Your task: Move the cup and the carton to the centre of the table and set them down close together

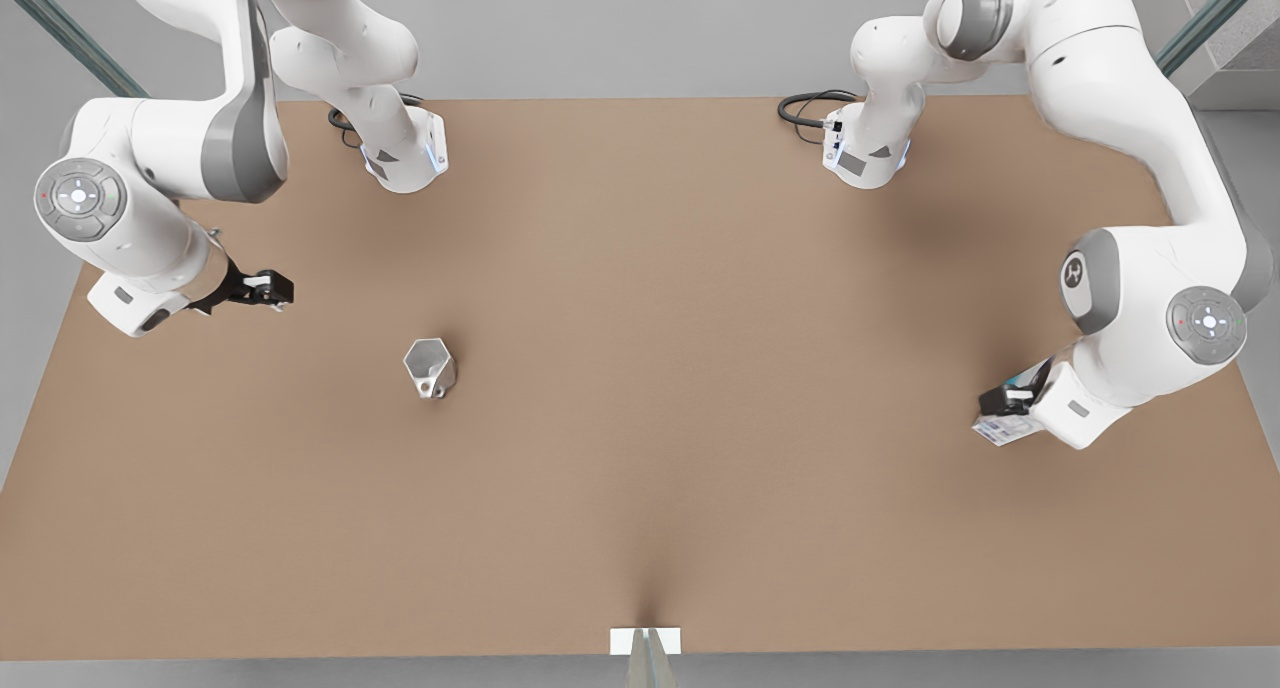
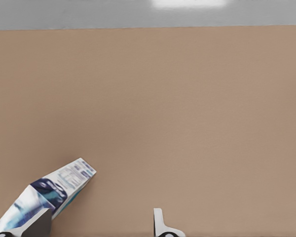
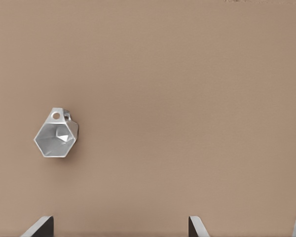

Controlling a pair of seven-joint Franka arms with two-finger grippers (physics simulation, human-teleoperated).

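The table (image 1: 640, 448) carries 1 cup (image 1: 430, 367) and 1 carton (image 1: 1005, 427), and 2 arms reach over it.

The cup stands upright on the front view's left half, its 6-sided rim open upward and its small handle toward the near edge. In the right wrist view the cup (image 3: 56, 136) sits alone on the bare top, off to one side of the line between the 2 fingertips (image 3: 39, 226), which are spread wide with nothing between them. That makes the arm on the front view's left the right arm; the right gripper (image 1: 268, 288) hangs beside the cup, apart from it, toward the table's left edge.

The carton lies near the front view's right edge, well apart from the cup. The left gripper (image 1: 1012, 400) is directly at it. In the left wrist view the carton (image 2: 49, 195) lies tilted against 1 finger, while the other finger (image 2: 159, 222) stands clear of it on open tabletop, so the fingers are apart and not clamped on the carton. Whether the carton rests on the table or is raised I cannot tell.
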